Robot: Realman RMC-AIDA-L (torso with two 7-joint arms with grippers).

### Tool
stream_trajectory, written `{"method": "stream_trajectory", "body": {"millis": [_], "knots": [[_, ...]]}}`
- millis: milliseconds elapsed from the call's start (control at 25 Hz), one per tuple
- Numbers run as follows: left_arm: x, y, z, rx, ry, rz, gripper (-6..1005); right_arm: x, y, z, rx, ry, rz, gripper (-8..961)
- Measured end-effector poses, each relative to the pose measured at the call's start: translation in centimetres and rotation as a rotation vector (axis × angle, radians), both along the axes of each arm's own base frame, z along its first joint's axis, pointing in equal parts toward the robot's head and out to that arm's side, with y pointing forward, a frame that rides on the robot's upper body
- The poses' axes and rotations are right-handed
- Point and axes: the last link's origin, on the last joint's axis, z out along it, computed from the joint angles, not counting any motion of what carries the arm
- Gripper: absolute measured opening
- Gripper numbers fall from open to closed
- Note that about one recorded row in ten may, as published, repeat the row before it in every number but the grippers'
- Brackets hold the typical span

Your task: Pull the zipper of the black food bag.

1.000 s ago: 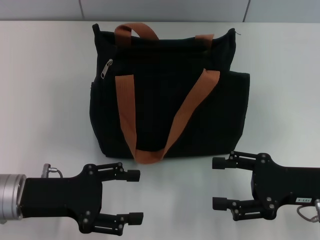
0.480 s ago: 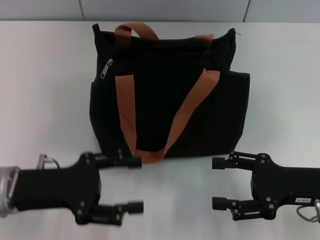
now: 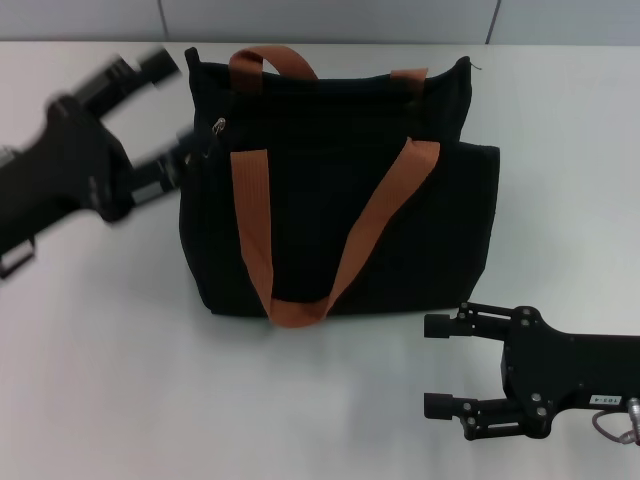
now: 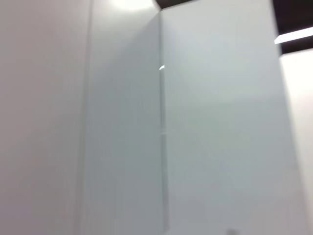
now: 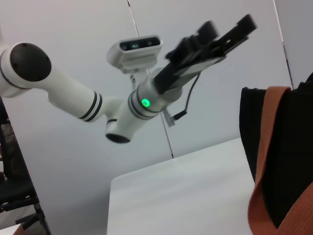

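The black food bag (image 3: 330, 210) lies on the white table (image 3: 100, 340) with two orange-brown strap handles (image 3: 255, 240) across its front. The silver zipper pull (image 3: 217, 127) sits near the bag's upper left corner. My left gripper (image 3: 172, 112) is open and blurred, raised just left of that corner, its lower finger close beside the pull and not holding it. It also shows in the right wrist view (image 5: 226, 28), above the bag (image 5: 293, 161). My right gripper (image 3: 438, 366) is open and empty, low in front of the bag's right side. The left wrist view shows only wall.
Grey wall panels (image 3: 330, 20) stand behind the table's far edge. The robot's left wrist camera (image 5: 134, 49) and left arm (image 5: 73, 100) show in the right wrist view. Bare table surrounds the bag on all sides.
My left arm has swung from the table's near left edge up and away to the bag's upper left corner, staying open. The right arm and the bag have not moved.
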Motion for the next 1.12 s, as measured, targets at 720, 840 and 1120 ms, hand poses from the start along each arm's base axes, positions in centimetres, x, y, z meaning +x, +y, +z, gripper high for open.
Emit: {"method": "stream_trajectory", "body": {"millis": [720,840,1120], "knots": [[-3.3,5.2,2.9,-0.132,0.517,0.150,729,0.2,-0.2,0.1,0.002,0.003,-0.019,787],[-3.1,5.9,1.8,-0.109,0.534,0.163,723,0.3,-0.2,0.1,0.002,0.004,-0.021,785],[-2.1,7.3,0.0,-0.076,0.585,0.145,707,0.2,0.0,0.2,0.001,0.004,-0.018,780]]}}
